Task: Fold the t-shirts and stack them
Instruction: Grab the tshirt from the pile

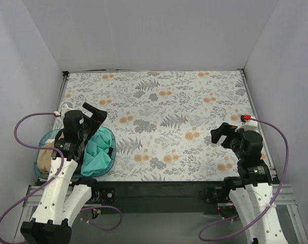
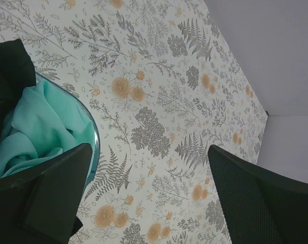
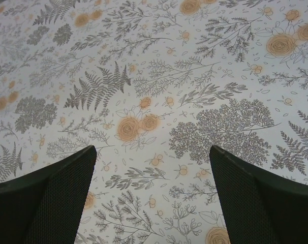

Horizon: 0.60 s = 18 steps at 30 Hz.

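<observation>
The teal-green t-shirt [image 1: 98,151] lies crumpled in a translucent blue basket [image 1: 112,143] at the table's front left. The tan-beige t-shirt [image 1: 44,158] lies bunched in the basket's left part, mostly hidden under the left arm. My left gripper [image 1: 95,116] is open and empty, hovering over the basket's far right edge. In the left wrist view the teal shirt [image 2: 42,122] and the basket rim [image 2: 96,138] are at the left, beside my open left gripper [image 2: 149,198]. My right gripper [image 1: 222,134] is open and empty above bare tablecloth [image 3: 153,195].
The table is covered by a floral cloth [image 1: 164,107] with grey ferns and orange flowers. White walls [image 1: 154,30] close in the back and both sides. The basket stands at the table's front left edge.
</observation>
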Tool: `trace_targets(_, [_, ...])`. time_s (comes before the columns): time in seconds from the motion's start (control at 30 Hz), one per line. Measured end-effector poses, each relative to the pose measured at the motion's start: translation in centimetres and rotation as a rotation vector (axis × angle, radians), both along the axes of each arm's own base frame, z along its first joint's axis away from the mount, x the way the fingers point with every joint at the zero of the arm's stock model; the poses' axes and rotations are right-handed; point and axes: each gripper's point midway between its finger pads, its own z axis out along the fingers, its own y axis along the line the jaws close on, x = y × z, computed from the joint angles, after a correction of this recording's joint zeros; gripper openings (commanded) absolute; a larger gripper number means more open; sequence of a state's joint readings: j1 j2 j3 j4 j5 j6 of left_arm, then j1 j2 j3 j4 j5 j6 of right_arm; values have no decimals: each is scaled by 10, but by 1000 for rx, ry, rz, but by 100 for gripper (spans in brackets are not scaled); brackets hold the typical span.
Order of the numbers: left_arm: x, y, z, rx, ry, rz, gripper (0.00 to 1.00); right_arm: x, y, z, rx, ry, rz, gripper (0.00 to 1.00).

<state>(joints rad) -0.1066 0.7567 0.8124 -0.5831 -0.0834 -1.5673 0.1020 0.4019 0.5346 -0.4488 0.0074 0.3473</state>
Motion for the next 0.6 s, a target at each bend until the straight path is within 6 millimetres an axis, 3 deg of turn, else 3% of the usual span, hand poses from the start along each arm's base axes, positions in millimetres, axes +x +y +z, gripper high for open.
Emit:
trace_targets(0.2, [1,-15,-37,-52,103,-54,98,-3,3,6,5,-39,22,98])
trace_targets(0.33, [-1,-28,-61,-54,176,-84,98,-5,14,-7,18,-1,88,98])
trace_targets(0.47, [-14,-67,-72,4,228,-180,98,-4,22,-22,22,72,139,98])
trace_targets(0.6, [-14,-57,-77,74,319,-72,98,-4,27,-39,17,152,171,98])
